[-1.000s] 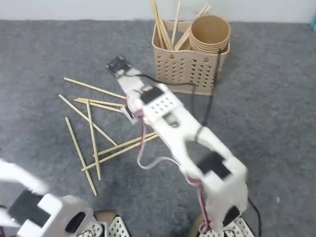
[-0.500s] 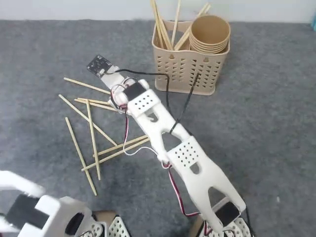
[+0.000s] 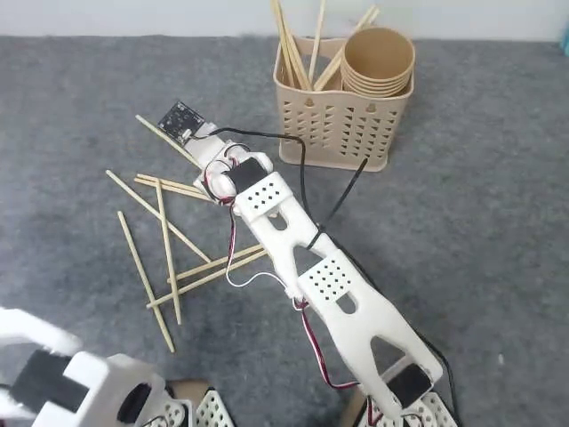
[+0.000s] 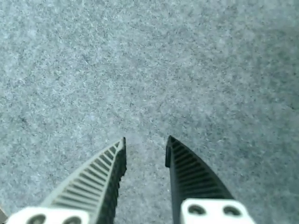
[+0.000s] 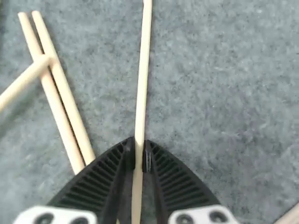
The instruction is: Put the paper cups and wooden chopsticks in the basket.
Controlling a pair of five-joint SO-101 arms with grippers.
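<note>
My right gripper [image 5: 139,151] is shut on one wooden chopstick [image 5: 144,70], which runs straight out between the fingertips. In the high view that arm stretches from the front right to the left of the basket [image 3: 333,124], and the held chopstick [image 3: 160,135] pokes out toward the back left. Several more chopsticks [image 3: 164,249] lie scattered on the grey carpet; a pair [image 5: 56,102] lies beside the held one. The basket holds stacked paper cups [image 3: 379,55] and upright chopsticks [image 3: 289,40]. My left gripper [image 4: 145,144] is open over bare carpet, and its arm [image 3: 80,382] stays at the front left corner.
The beige basket stands at the back centre. Black and red cables [image 3: 307,191] loop along the right arm. Bare carpet spreads to the right of the basket and across the front right.
The right arm swung left and lower onto the chopstick pile. The top chopstick now points more steeply toward the back left. The left arm barely moved.
</note>
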